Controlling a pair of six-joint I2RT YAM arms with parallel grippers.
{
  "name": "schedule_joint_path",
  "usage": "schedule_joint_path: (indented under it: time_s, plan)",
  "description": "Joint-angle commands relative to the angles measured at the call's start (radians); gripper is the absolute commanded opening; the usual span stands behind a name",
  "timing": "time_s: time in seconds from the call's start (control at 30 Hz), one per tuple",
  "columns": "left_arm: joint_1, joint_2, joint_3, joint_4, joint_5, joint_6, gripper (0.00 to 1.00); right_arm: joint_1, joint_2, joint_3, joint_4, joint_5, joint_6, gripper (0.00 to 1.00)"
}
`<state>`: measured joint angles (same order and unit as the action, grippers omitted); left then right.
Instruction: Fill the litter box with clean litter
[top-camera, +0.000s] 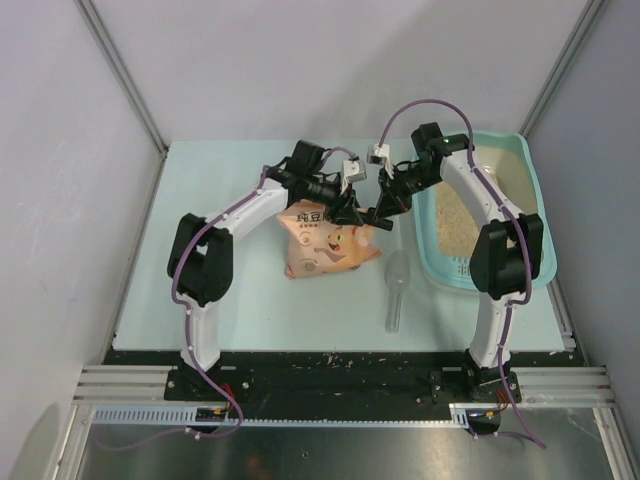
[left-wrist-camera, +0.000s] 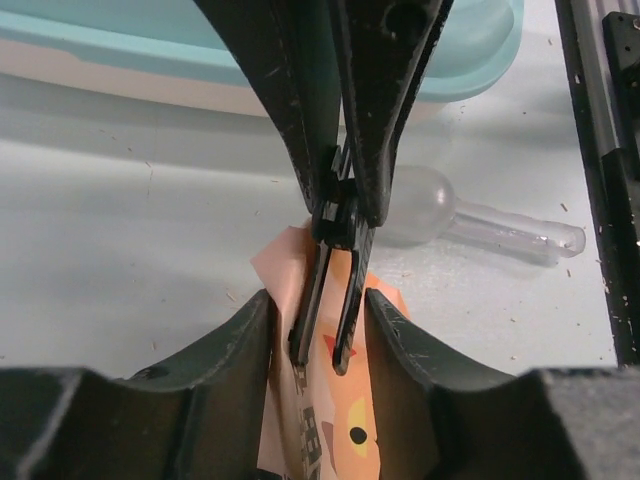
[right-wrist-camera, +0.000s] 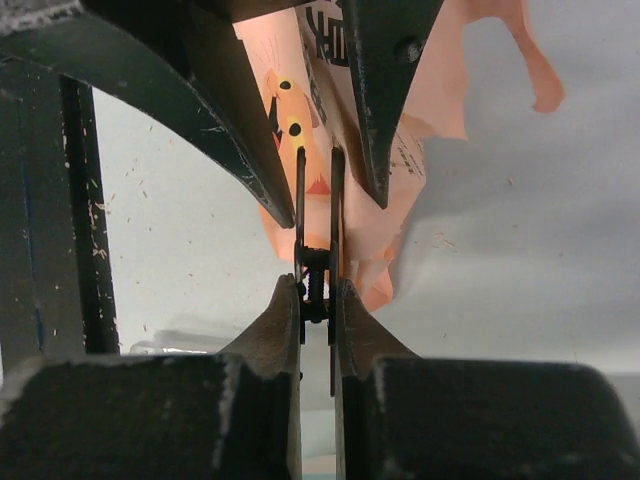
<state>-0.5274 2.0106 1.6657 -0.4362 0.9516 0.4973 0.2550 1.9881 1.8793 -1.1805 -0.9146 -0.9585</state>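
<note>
The teal litter box (top-camera: 537, 190) stands at the right, with beige clean litter (top-camera: 452, 222) in it; its rim (left-wrist-camera: 480, 60) also crosses the top of the left wrist view. Both grippers meet over the top of the peach-pink cat bag (top-camera: 325, 250). A thin black clip (right-wrist-camera: 336, 200) sits on the bag's folded top (right-wrist-camera: 440, 80). My right gripper (right-wrist-camera: 317, 285) is shut on the clip's handles. My left gripper (left-wrist-camera: 318, 300) is open, its fingers standing either side of the bag (left-wrist-camera: 375, 400) and the clip's prongs (left-wrist-camera: 345, 300).
A clear plastic scoop (top-camera: 396, 290) lies on the table between the bag and the litter box, seen also in the left wrist view (left-wrist-camera: 430, 205). Litter crumbs dot the table's near edge. Grey walls close in the table at the left, right and back.
</note>
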Motion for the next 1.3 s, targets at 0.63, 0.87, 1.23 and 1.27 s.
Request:
schedule_joint_path:
  time_s: [0.63,0.87,1.23,1.27]
  plan:
    - [-0.005,-0.013,0.029,0.033,-0.027,0.009,0.22,-0.036,-0.064,0.096,-0.14,0.066,-0.23,0.0]
    - [-0.005,-0.013,0.034,0.034,-0.027,0.009,0.17,-0.013,-0.052,0.1,-0.153,0.095,-0.269,0.0]
    - [-0.005,-0.013,0.034,0.036,-0.016,0.007,0.12,-0.01,-0.083,0.084,-0.039,0.083,-0.209,0.0]
    - [-0.005,-0.013,0.032,0.034,-0.016,0.004,0.1,-0.01,-0.086,0.084,-0.034,0.086,-0.21,0.0]
